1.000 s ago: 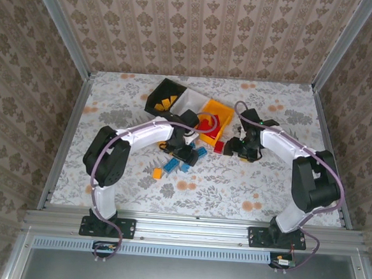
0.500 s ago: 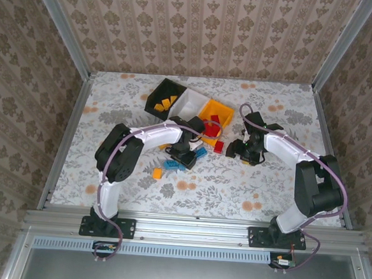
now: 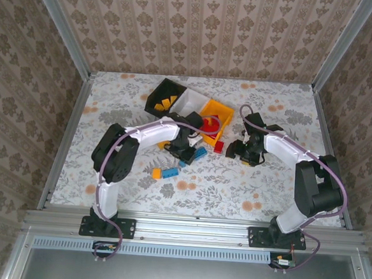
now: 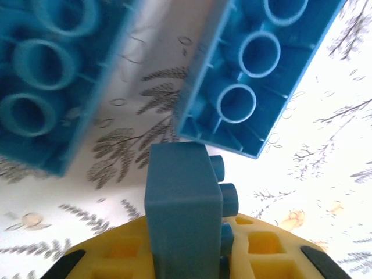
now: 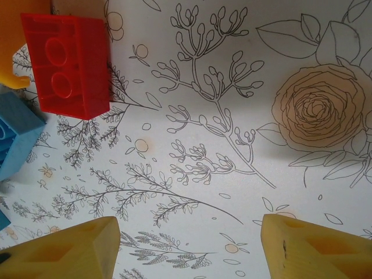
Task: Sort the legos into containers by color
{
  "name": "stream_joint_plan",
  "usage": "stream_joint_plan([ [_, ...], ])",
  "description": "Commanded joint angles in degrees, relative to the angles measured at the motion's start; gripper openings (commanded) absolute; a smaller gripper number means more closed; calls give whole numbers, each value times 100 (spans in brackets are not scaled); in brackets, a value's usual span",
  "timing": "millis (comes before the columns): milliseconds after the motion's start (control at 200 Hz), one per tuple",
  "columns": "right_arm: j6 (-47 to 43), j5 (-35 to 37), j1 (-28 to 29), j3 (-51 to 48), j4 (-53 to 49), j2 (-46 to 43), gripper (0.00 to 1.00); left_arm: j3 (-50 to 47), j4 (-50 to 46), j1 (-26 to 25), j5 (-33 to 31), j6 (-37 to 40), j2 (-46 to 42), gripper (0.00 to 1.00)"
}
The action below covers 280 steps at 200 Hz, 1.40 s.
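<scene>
Left gripper [image 4: 186, 256]: closed on a small blue brick [image 4: 183, 203], which stands upright between the yellow fingers [image 4: 258, 253] with its studs facing the right of the left wrist view
Under the held brick: two larger blue bricks [image 4: 261, 64] lie on the floral table [image 4: 325, 133] with their hollow undersides towards the camera; the held one looks lifted clear of them, though from so close I cannot be sure
Bins: black bin [image 3: 158, 94] with orange-yellow pieces in it, white bin [image 3: 190, 100] in the middle, orange-yellow bin [image 3: 221, 111] with red pieces in it
Relation that matters: the white bin lies almost straight ahead of the left gripper, farther from the arm bases, between the other two bins; going by what the others hold, it is probably where blue belongs
Nearer arm: the left, which already has the brick
Right gripper [image 5: 189, 232]: fingers spread apart over bare table, nothing between them
Red brick [image 5: 70, 64]: ahead of the right fingers and off to the left of their gap, long axis pointing roughly away from them; another blue piece [image 5: 14, 136] sits just beside it
Likely need: lift, carry forward, release over white
</scene>
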Motion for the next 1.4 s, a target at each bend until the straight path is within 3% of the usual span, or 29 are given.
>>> stream_joint_plan([
  [0, 102, -132, 12, -91, 152, -33, 67, 320, -130, 383, 322, -256, -560, 15],
  [175, 138, -136, 20, -119, 274, 14, 67, 809, 49, 1207, 807, -632, -726, 14],
  [370, 173, -167, 31, -174, 388, 19, 66, 1925, 357, 1950, 1045, -1246, -45, 15],
  [530, 3, 177, 234, -331, 758, -103, 67, 3230, 334, 2074, 1034, -1549, 983, 15],
  [705, -706, 792, 603, -671, 1769, -266, 65, 4967, -302, 2011, 912, -1548, 2172, 17],
  [870, -826, 880, 647, -456, 2023, 173, 61, 6160, -879, 2010, 981, -1524, 2989, 29],
  [915, -812, 837, 646, -286, 1973, 381, 61, 6253, -922, 2017, 994, -1529, 3057, 35],
  [1240, -571, 763, 629, 376, 1827, 1046, 59, 5918, -984, 2022, 1100, -1425, 2856, 49],
  [1395, -505, 977, 620, 791, 1429, 1460, 52, 5461, -950, 2026, 1141, -1367, 2534, 55],
])
